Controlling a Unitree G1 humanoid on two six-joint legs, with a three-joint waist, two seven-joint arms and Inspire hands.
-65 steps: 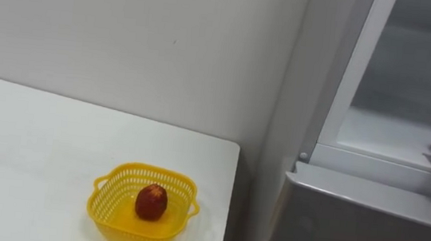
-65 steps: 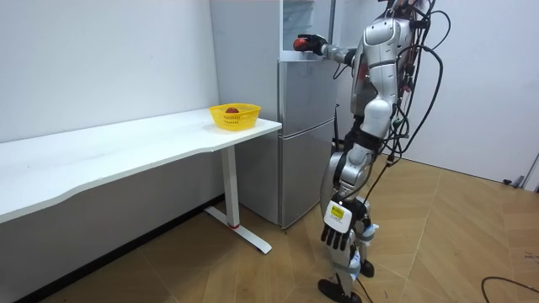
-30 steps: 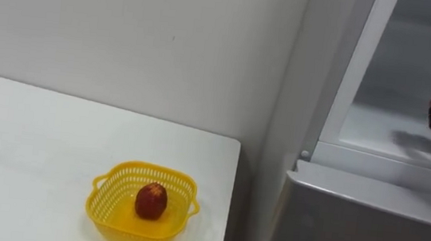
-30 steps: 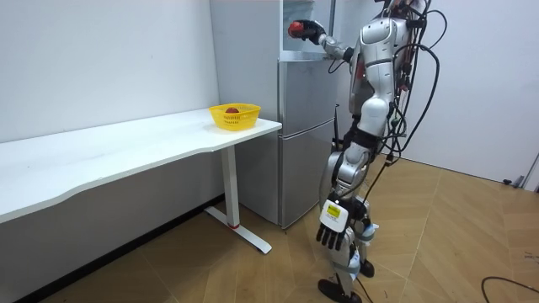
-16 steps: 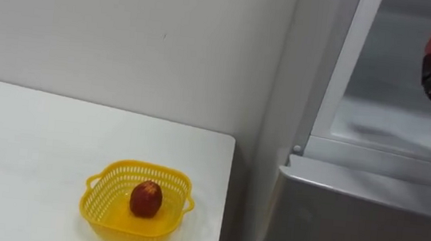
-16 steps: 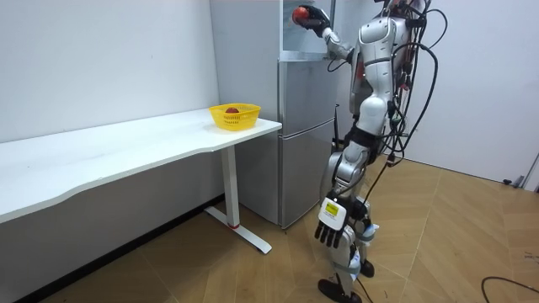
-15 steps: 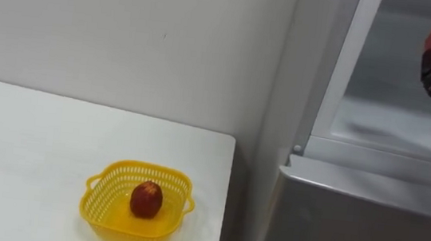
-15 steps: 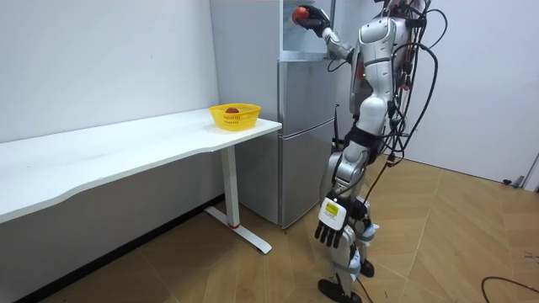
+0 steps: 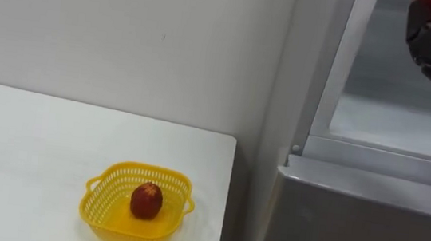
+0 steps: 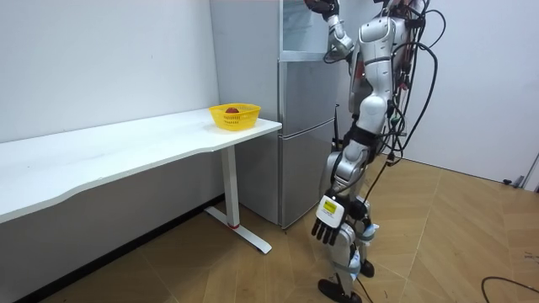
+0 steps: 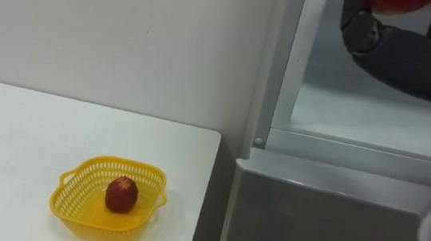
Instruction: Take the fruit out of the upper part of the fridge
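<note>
Table (image 9: 21,140): white, against the wall, running up to the fridge's side.
Basket (image 9: 141,166): yellow, perforated, with two small handles; it stands near the table's right end.
Basket fruit (image 9: 146,201): dark red, lying in the middle of the basket.
Fridge (image 9: 365,224): grey, just right of the table; the lower door is closed and the upper compartment stands open.
Shelf (image 9: 392,123): pale floor of the upper compartment, below the raised hand.
Right hand (image 11: 403,56): dark, lifted high before the open upper compartment, fingers curled up round the held fruit.
Held fruit (image 11: 396,1): red, gripped in the right hand at the top edge of the eye views, clear of the shelf.
Robot: in the room view it stands upright facing the fridge, right arm stretched up toward the upper compartment.
Left hand (image 10: 327,230): hangs low beside the leg in the room view, fingers loose and spread, holding nothing.
</note>
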